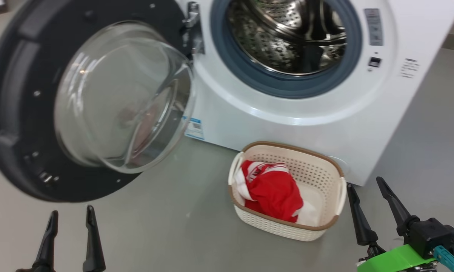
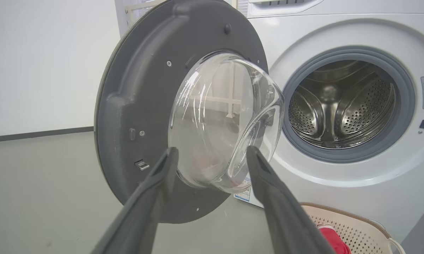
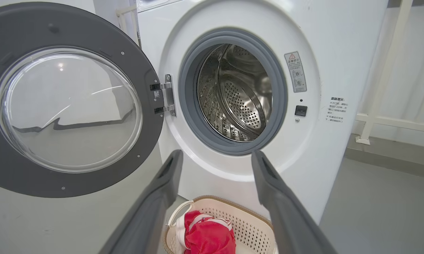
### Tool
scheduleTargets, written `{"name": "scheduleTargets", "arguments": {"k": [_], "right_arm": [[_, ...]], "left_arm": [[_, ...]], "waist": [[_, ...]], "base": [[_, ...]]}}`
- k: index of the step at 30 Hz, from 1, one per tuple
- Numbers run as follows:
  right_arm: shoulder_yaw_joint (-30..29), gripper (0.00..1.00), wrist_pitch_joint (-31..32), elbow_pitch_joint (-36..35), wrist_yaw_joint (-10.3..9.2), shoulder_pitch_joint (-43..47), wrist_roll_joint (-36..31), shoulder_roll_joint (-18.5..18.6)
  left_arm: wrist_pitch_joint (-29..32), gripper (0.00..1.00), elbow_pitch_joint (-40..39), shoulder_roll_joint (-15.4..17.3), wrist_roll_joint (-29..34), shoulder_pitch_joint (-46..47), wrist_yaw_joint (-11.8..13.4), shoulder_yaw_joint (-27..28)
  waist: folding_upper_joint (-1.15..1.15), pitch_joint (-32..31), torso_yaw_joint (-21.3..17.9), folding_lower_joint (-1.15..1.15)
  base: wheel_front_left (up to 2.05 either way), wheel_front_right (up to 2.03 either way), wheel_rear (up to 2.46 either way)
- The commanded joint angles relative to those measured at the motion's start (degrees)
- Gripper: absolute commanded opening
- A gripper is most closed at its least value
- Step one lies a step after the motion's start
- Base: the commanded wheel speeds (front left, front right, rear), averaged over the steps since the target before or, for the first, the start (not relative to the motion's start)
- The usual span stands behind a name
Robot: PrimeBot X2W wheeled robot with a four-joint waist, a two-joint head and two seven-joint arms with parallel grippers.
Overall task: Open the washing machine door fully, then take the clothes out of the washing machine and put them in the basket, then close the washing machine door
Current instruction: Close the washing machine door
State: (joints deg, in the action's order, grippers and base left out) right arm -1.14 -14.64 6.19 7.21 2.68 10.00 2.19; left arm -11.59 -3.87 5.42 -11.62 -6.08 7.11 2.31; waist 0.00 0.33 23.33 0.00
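Now our left gripper (image 1: 72,210) and right gripper (image 1: 364,182) gape, empty; red fabric clothes (image 1: 274,192) lie in the cream plastic basket (image 1: 279,224) before the white boxy washing machine (image 1: 287,121).

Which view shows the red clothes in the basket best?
The head view: the clothes show whole in the basket. The right wrist view cuts them at its bottom edge; the left wrist view shows a red corner.

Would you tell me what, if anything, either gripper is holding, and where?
Nothing is held: the left gripper and right gripper are open and empty.
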Motion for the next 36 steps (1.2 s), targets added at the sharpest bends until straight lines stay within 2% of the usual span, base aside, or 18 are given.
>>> {"name": "scheduleTargets", "arguments": {"k": [1, 7, 18, 26, 27, 28, 29, 30, 36], "right_arm": [[1.6, 1.00, -0.4, -1.6, 0.28, -2.8, -0.4, 0.7], [2.6, 1.00, -0.4, -1.5, 0.28, -2.9, -0.2, 0.7], [5.5, 1.00, -0.4, -0.3, 0.28, -4.8, -0.2, 0.7], [5.5, 1.00, -0.4, 0.1, 0.28, -4.6, -0.1, 0.7], [5.5, 1.00, -0.4, 0.0, 0.28, -4.5, -0.1, 0.7], [5.4, 1.00, -0.4, 0.0, 0.28, -4.4, -0.1, 0.7], [5.3, 1.00, -0.4, 0.0, 0.28, -4.3, -0.1, 0.7], [5.1, 1.00, -0.4, 0.0, 0.28, -4.1, -0.1, 0.7], [4.6, 1.00, -0.4, -0.1, 0.28, -3.6, -0.1, 0.7]], "left_arm": [[0.2, 1.00, -1.9, 0.7, 0.4, 1.8, 0.6, 2.2], [0.7, 1.00, -2.3, 1.2, 0.6, 1.3, 1.2, 2.3], [0.1, 1.00, -4.1, 1.0, -0.1, -0.4, 2.9, 3.7], [-0.2, 1.00, -4.0, 0.8, -1.2, -0.7, 2.9, 3.7], [-0.3, 0.93, -4.0, 0.8, -1.4, -0.6, 2.7, 3.7], [-0.4, 0.42, -4.0, 0.8, -1.8, -0.4, 2.4, 3.6], [-0.5, 0.08, -4.0, 0.7, -2.5, -0.3, 2.0, 3.5], [-0.8, 0.00, -4.1, 0.5, -3.1, 0.0, 1.7, 3.6], [-2.7, 0.00, -5.5, 0.4, -5.7, 3.2, 0.5, 5.9]], "waist": [[0.00, 0.0, 3.1, 0.00], [0.00, -0.8, 6.2, 0.00], [0.00, -0.4, 6.7, 0.00], [0.00, -0.5, 6.6, 0.00], [0.00, -0.5, 6.5, 0.00], [0.00, -0.6, 6.5, 0.00], [0.00, -0.6, 6.5, 0.00], [0.00, -0.6, 6.4, 0.00], [0.00, -0.5, 6.3, 0.00]], "base": [[0.00, 0.00, 0.00], [0.00, 0.00, 0.00], [0.00, 0.00, 0.00], [0.00, 0.00, 0.00], [0.00, 0.00, 0.00], [0.00, 0.00, 0.00], [0.00, 0.00, 0.00], [0.00, 0.00, 0.00], [0.00, 0.00, 0.00]]}}
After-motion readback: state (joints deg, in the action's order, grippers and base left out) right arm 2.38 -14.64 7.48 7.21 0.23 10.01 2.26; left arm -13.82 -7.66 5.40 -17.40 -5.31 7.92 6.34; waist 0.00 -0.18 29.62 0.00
